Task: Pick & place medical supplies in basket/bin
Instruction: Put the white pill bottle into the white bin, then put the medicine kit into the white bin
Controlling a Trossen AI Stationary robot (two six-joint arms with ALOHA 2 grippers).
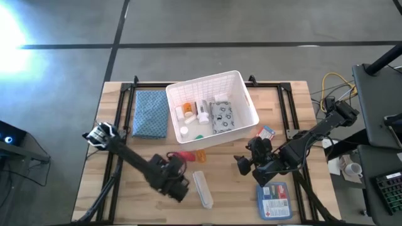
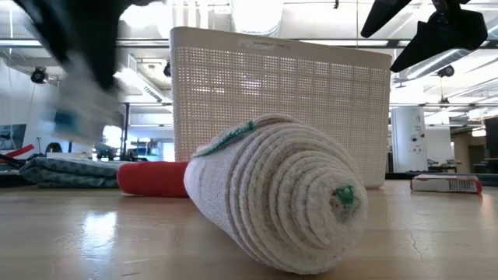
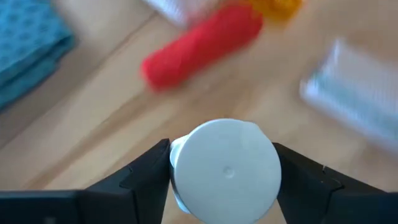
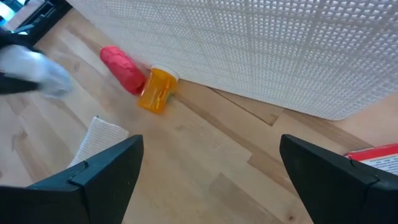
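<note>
The left gripper [image 3: 224, 171] is closed on a white round-capped pill bottle [image 3: 225, 171], the cap sitting squarely between the two dark fingers; it hangs above the pale wooden counter [image 1: 132, 182] toward the near edge, left of centre. Just beyond it, near the counter's middle, a red cylindrical roll [image 3: 202, 45] lies on its side with an orange translucent vial [image 4: 155, 90] beside it, both close to the near wall of the large white lattice-sided plastic basket [image 1: 242, 88].

The basket stands at the middle of the far edge and already holds an orange-and-white bottle [image 1: 187, 111], a small white bottle [image 1: 203, 110], a grey patterned packet [image 1: 221, 117] and what looks like a green piece [image 1: 199, 136], though that one is too small to be sure of. A pale ribbed bandage roll [image 1: 202, 189] lies by the near edge, to the right of the left gripper.

The right gripper [image 4: 208, 171] hovers over the right half of the counter with its fingers spread wide and nothing between them. A red-white-blue box [image 1: 266, 133] lies just past it toward the basket, and a blue pouch [image 1: 272, 200] sits at the near right edge. A blue-grey folded cloth [image 1: 151, 113] rests left of the basket.
</note>
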